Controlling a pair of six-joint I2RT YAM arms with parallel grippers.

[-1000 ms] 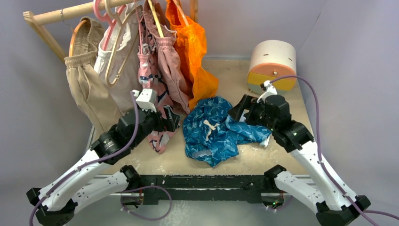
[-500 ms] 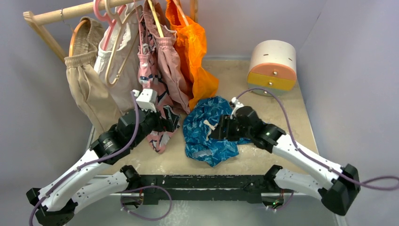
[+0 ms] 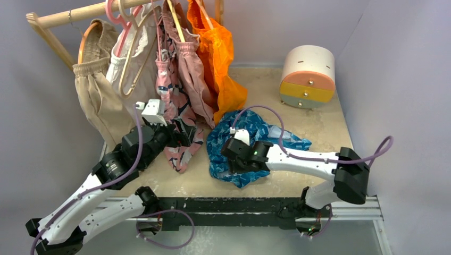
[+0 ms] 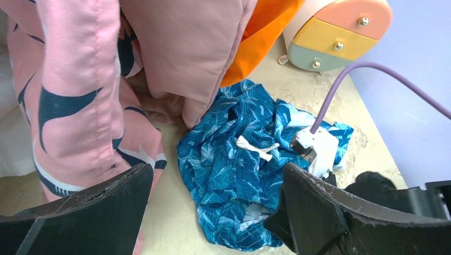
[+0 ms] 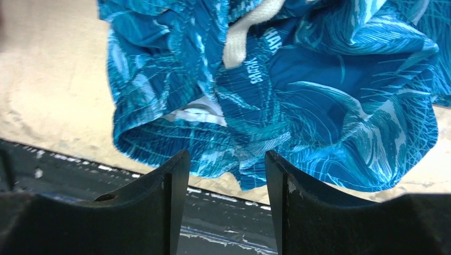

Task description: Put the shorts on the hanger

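The blue leaf-print shorts lie crumpled in the middle of the table, white drawstring on top. My right gripper hovers low over their near edge and points toward the table front. Its jaws stand partly open, and the fabric's hem lies just beyond the tips with nothing between them. My left gripper is wide open beside the hanging pink shorts; in its wrist view the blue shorts lie ahead between the fingers, untouched. A pale wooden hanger hangs on the rail.
A wooden rail at the back left carries beige shorts, pink patterned shorts and an orange garment. A round drawer box stands at the back right. The black frame runs along the table's near edge.
My right arm has swung left and down from the shorts' right side to over their near edge, jaws narrowing. The left arm has shifted slightly up and to the left.
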